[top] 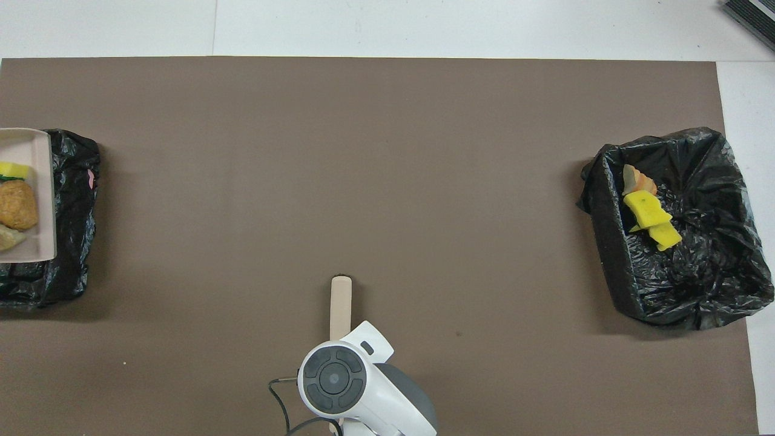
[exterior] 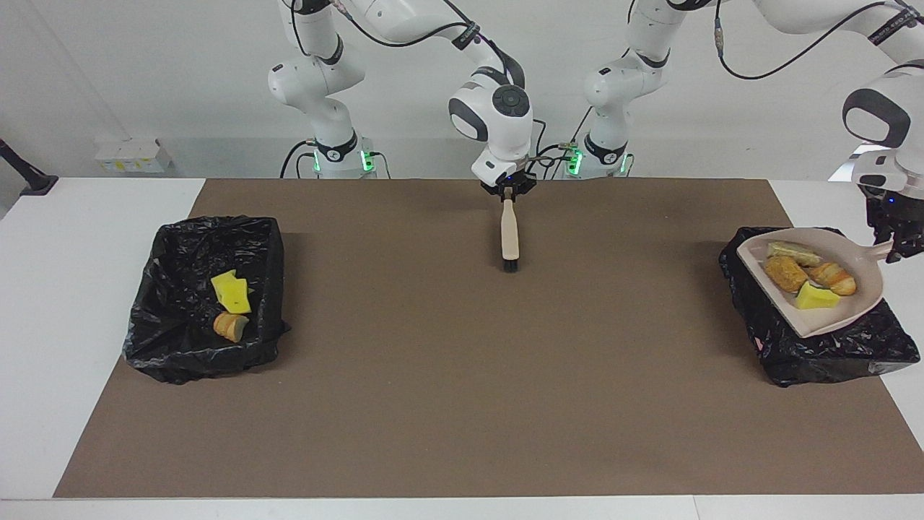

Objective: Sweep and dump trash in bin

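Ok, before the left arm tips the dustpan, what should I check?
1. Dustpan over the lined bin at the left arm's end: ok.
2. Left gripper shut on the dustpan handle: ok.
3. Four trash pieces in the pan: ok.
4. Mat swept of trash: ok.
5. Right gripper holds the brush mid-table, away from the dump: ok.
6. Pan's open lip fully inside the bin rim: cannot tell.

Trash (exterior: pixel 808 276) in dustpan (exterior: pixel 859 318) over bin (exterior: pixel 765 347)
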### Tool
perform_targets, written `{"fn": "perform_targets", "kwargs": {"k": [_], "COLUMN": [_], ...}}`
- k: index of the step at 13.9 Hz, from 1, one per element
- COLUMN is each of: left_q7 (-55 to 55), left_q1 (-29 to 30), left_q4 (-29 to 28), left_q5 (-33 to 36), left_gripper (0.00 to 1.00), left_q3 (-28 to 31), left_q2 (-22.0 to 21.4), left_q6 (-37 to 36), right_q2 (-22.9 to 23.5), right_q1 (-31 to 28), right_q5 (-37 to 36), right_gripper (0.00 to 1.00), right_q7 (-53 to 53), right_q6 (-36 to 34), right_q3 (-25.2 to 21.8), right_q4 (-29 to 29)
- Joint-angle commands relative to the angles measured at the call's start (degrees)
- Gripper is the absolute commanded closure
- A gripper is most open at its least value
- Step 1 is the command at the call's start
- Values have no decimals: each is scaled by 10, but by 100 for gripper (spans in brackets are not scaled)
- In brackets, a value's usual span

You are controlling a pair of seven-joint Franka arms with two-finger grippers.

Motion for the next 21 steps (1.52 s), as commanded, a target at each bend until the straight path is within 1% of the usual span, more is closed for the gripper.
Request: {"fn": "perform_targets", "kwargs": {"k": [1,4,6,7,9,11,13,15,16,17,18,21], "left_q7": [0,0,-17,-31,-47,-48,-49,-57,-61,-63,-63,-64], "left_q1": [4,7,4,1,-4,-7,-8,-9,-16,-17,-19,-26], "left_q4": [19,17,14,12,12,13,17,22,26,28,29,33], "left_q5": [97,151,208,232,248,267,274,304,311,312,314,336], "left_gripper": [100,100,100,100,100,100,100,100,100,100,100,100], "left_q3": [-5,0,1,1,2,1,1,-1,0,0,1,1], "left_q2": [12,11,9,7,5,5,7,9,9,9,9,7], "left_q6": [11,13,5,1,-18,-19,-28,-27,-29,-28,-30,-40], "right_q2": [-7,-12,-30,-41,-60,-63,-63,-67,-74,-84,-93,-99], "right_q1": [-4,-10,-25,-41,-78,-113,-150,-181,-207,-236,-260,-324], "right_q5": [-40,-67,-74,-74,-74,-82,-110,-128,-128,-129,-128,-134], "right_gripper": [0,0,0,0,0,0,0,0,0,0,0,0], "right_q7": [2,-1,-24,-52,-125,-198,-272,-339,-379,-449,-490,-548], "right_q6": [-61,-108,-141,-161,-219,-283,-326,-340,-342,-343,-345,-358], "right_q3": [2,1,-2,-3,-4,-5,-5,-8,-12,-12,-13,-27], "right_q4": [32,73,94,104,134,178,214,228,229,229,229,229]}}
